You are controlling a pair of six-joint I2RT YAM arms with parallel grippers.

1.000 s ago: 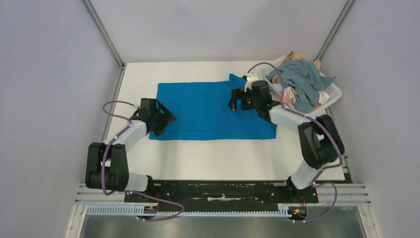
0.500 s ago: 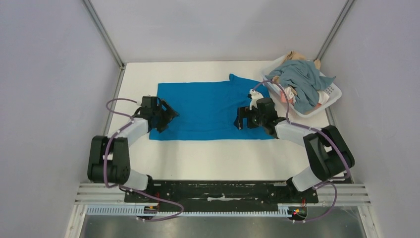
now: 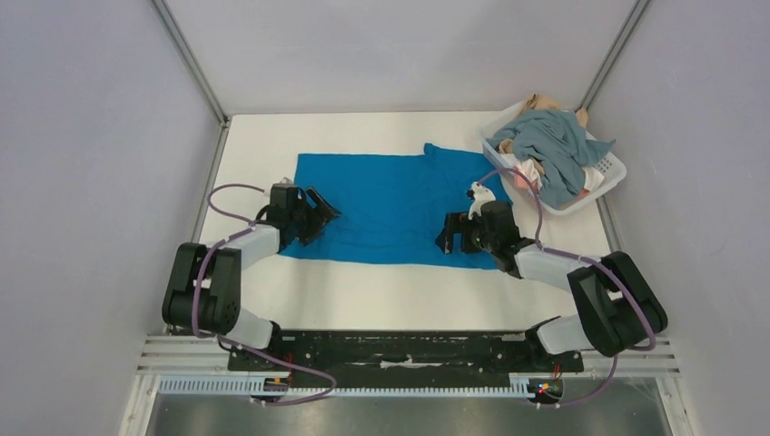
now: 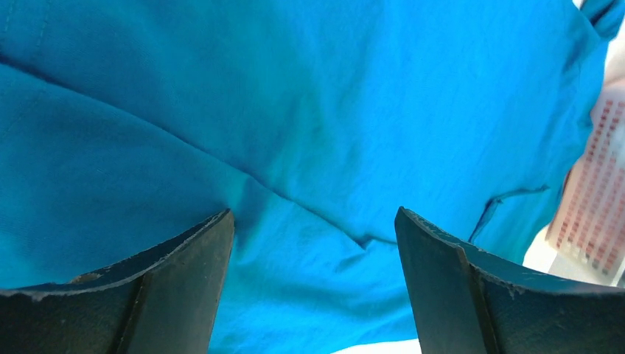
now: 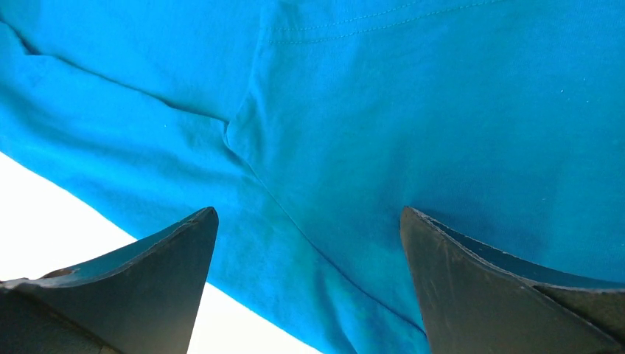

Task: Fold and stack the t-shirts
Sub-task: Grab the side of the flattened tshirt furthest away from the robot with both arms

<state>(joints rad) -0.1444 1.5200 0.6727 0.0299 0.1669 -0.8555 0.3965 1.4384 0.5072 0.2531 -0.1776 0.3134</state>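
Note:
A bright blue t-shirt (image 3: 390, 204) lies spread flat on the white table, a sleeve at its far right. My left gripper (image 3: 320, 216) is open and empty, low over the shirt's left near edge; the cloth (image 4: 309, 133) fills the left wrist view. My right gripper (image 3: 447, 234) is open and empty, low over the shirt's right near part; the cloth (image 5: 383, 110) shows between its fingers with bare table at lower left. A dusty grey-blue t-shirt (image 3: 554, 150) lies heaped over peach-pink, white and tan ones in the basket.
A white slotted plastic basket (image 3: 610, 173) stands at the table's far right corner, and shows at the right edge of the left wrist view (image 4: 597, 184). Grey walls close in the table on three sides. Bare white table (image 3: 399, 295) lies between the shirt and the arm bases.
Only the right gripper has moved toward the near edge of the shirt. The right one came down from the sleeve area; the left one moved right onto the cloth. The shirt shifted slightly.

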